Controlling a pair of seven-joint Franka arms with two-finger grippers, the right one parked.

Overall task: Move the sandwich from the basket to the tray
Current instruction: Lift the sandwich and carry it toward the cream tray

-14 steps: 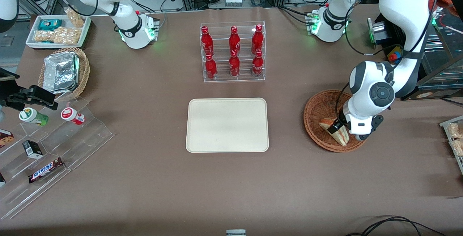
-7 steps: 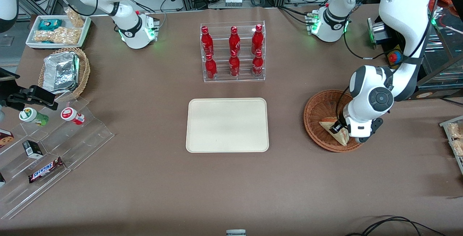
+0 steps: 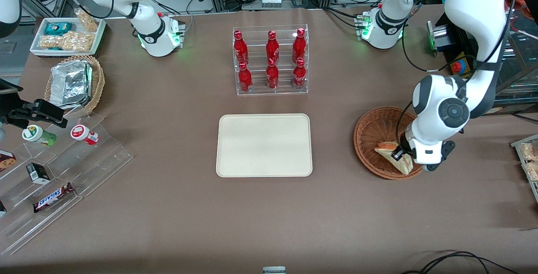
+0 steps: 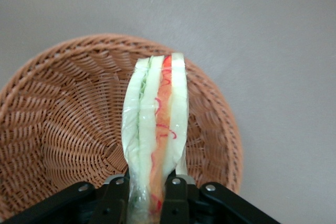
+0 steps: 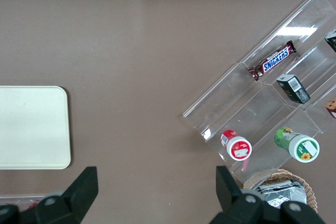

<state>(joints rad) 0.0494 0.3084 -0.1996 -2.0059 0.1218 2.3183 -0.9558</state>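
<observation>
The tray [image 3: 264, 145] lies flat on the brown counter [image 3: 168, 206], nearer the front camera than the rack of red bottles [image 3: 271, 60]. Toward the working arm's end sits the basket [image 3: 370, 133], well apart from the tray. Over the basket the gripper [image 3: 399, 155] clamps the sandwich [image 3: 395, 159] (standing on edge, filling showing) between its fingers [image 4: 176, 195], the wedge raised above the basket's weave [image 4: 68, 129].
</observation>
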